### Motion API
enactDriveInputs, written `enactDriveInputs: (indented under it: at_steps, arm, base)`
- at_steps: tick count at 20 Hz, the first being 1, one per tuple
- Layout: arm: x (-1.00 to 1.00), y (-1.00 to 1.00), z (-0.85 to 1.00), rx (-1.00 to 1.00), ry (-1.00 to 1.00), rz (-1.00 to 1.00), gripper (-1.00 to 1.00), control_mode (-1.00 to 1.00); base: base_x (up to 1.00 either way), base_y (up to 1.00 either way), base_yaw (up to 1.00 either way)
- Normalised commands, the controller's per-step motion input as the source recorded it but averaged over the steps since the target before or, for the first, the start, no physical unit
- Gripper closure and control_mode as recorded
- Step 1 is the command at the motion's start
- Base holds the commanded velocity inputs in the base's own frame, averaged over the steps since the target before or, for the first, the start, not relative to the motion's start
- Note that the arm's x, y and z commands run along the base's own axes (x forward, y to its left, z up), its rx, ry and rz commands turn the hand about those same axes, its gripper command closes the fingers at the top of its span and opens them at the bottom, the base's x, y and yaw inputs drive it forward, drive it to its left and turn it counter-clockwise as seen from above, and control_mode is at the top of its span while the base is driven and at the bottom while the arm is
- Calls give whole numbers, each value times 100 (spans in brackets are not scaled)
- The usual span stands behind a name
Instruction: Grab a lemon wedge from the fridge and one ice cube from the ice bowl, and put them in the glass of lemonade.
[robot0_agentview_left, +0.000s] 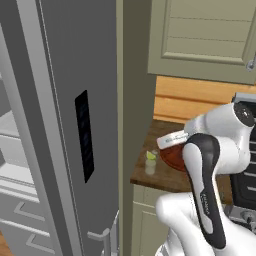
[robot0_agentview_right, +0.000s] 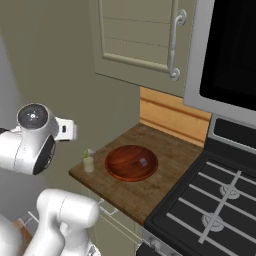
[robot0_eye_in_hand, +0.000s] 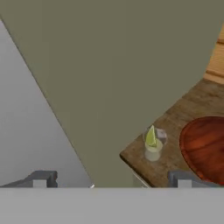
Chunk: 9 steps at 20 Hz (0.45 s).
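The glass of lemonade (robot0_eye_in_hand: 152, 151) stands near the wooden counter's left corner, with the yellow-green lemon wedge (robot0_eye_in_hand: 151, 136) upright in it and a small clear cube at its rim. The glass (robot0_agentview_right: 88, 162) (robot0_agentview_left: 150, 163) sits just left of the reddish-brown ice bowl (robot0_agentview_right: 116, 165) (robot0_eye_in_hand: 201, 144) (robot0_agentview_left: 169, 156), which holds one ice cube (robot0_agentview_right: 143, 161). My gripper (robot0_eye_in_hand: 112, 181) hovers open and empty above and to the left of the glass, clear of it. The grey fridge (robot0_agentview_left: 60, 125) stands at the left with a door swung open.
A beige side panel (robot0_eye_in_hand: 113, 65) separates the fridge from the counter (robot0_agentview_right: 165, 150). A gas stove (robot0_agentview_right: 210, 210) adjoins the counter on the right, with a dark microwave (robot0_agentview_right: 230, 50) and a beige wall cabinet (robot0_agentview_right: 135, 35) above.
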Motion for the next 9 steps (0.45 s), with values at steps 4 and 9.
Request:
enactDriveInputs:
  at_steps: [4,9]
  arm:
    - [0,21,16,0,-7,-38,-100,-100]
    - [-32,-23,0,8,-1,-46,-100,-100]
  base:
    - [0,0,0]
    - [0,0,0]
